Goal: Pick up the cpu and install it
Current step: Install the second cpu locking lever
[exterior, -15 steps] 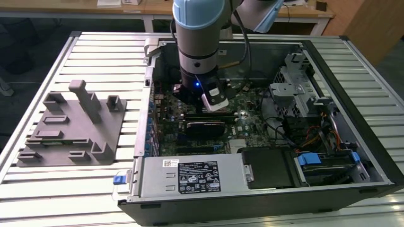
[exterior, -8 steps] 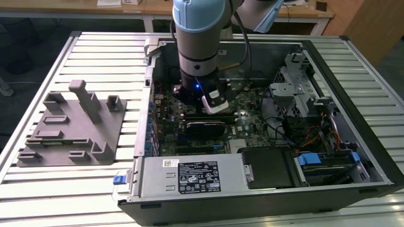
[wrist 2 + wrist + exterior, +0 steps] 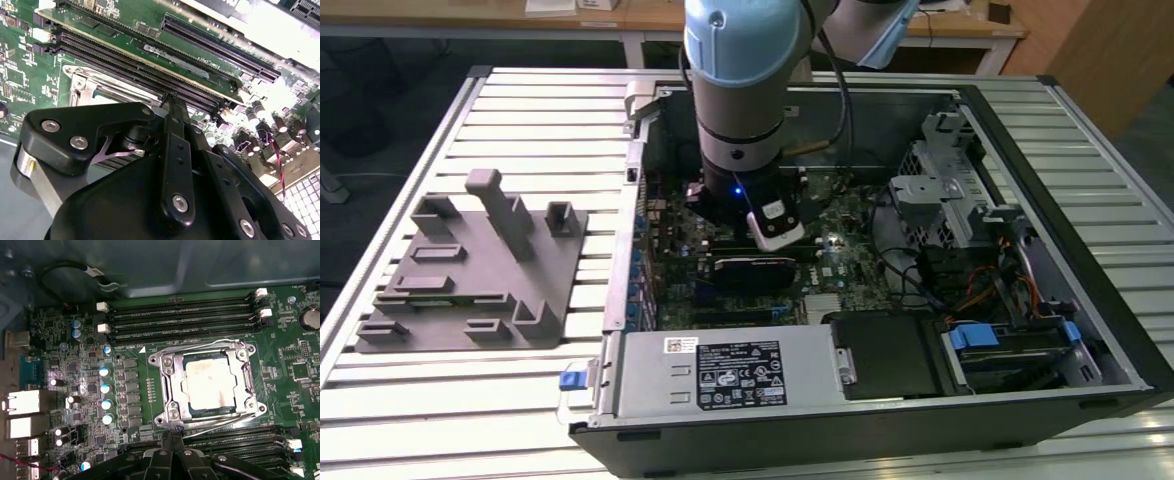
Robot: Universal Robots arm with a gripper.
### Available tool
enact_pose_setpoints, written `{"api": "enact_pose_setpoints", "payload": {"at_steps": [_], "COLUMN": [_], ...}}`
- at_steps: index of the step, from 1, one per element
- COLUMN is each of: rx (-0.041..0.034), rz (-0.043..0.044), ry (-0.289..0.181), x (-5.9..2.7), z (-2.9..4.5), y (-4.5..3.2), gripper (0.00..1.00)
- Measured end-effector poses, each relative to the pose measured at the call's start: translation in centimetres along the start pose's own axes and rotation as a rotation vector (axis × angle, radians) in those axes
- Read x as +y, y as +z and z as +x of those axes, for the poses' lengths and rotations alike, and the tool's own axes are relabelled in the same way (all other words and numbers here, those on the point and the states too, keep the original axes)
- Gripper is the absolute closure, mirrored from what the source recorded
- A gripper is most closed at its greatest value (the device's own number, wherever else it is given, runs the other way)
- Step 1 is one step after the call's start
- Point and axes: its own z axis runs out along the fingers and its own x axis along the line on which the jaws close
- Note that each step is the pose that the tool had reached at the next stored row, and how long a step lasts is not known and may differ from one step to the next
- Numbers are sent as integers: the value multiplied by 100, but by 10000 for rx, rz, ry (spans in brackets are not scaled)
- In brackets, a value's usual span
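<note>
The cpu [image 3: 207, 385], a flat square chip with a pale silver top, lies inside the metal socket frame [image 3: 167, 390] on the green motherboard [image 3: 295, 347]. My gripper [image 3: 172, 429] is shut, its black fingertips pressed together with nothing between them. The tips hover right at the socket frame's edge, beside the cpu and not on it. In the second wrist view the shut gripper [image 3: 170, 98] points at the memory slots [image 3: 150, 75] next to the socket frame [image 3: 82, 87]. In the exterior view my arm [image 3: 736, 120] reaches down into the open computer case [image 3: 1067, 300].
Memory slots [image 3: 180, 320] run along both sides of the socket. Capacitors [image 3: 105, 390] and rear ports [image 3: 25, 402] stand nearby. In the exterior view a grey plastic block [image 3: 474, 275] sits on the slatted table to the left, and a drive cage [image 3: 941, 190] and cables [image 3: 987, 290] fill the case's right side.
</note>
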Motion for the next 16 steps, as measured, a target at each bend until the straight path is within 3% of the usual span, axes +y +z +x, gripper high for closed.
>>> {"api": "enact_pose_setpoints", "payload": {"at_steps": [5, 9, 14, 16], "rx": [18, 47, 65, 78], "rz": [-157, -391, -542, -644], "ry": [9, 18, 26, 30], "x": [-47, -59, -69, -73], "z": [1, 17, 42, 50], "y": [8, 20, 59, 70], "gripper": [89, 89, 89, 89]}}
